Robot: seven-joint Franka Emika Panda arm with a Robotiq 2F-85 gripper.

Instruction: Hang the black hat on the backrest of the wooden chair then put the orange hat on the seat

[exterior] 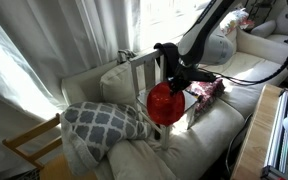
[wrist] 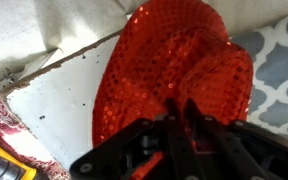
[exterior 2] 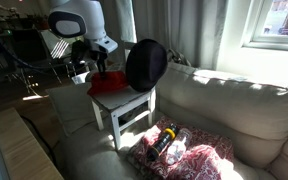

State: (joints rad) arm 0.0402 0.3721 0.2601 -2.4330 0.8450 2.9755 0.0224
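My gripper [wrist: 174, 118] is shut on the crown of the orange hat [wrist: 174, 65], a red-orange sequined disc. It holds the hat tilted just over the pale seat [wrist: 59, 100] of the wooden chair. In both exterior views the orange hat [exterior: 164, 103] [exterior 2: 109, 83] hangs below the gripper [exterior: 174, 78] [exterior 2: 96, 68] at the seat [exterior 2: 127, 101]. The black hat [exterior 2: 146, 65] hangs on the backrest's top rail. The slatted backrest [exterior: 136, 75] stands behind the orange hat. Whether the orange hat touches the seat I cannot tell.
The chair stands on a pale sofa [exterior 2: 234, 100]. A grey-and-white patterned cushion [exterior: 104, 122] [wrist: 280, 60] lies beside it. A pink patterned cloth bundle [exterior: 206, 92] [exterior 2: 184, 150] lies on the other side. A yellowish bare-wood chair frame [exterior: 29, 145] stands off the sofa's end.
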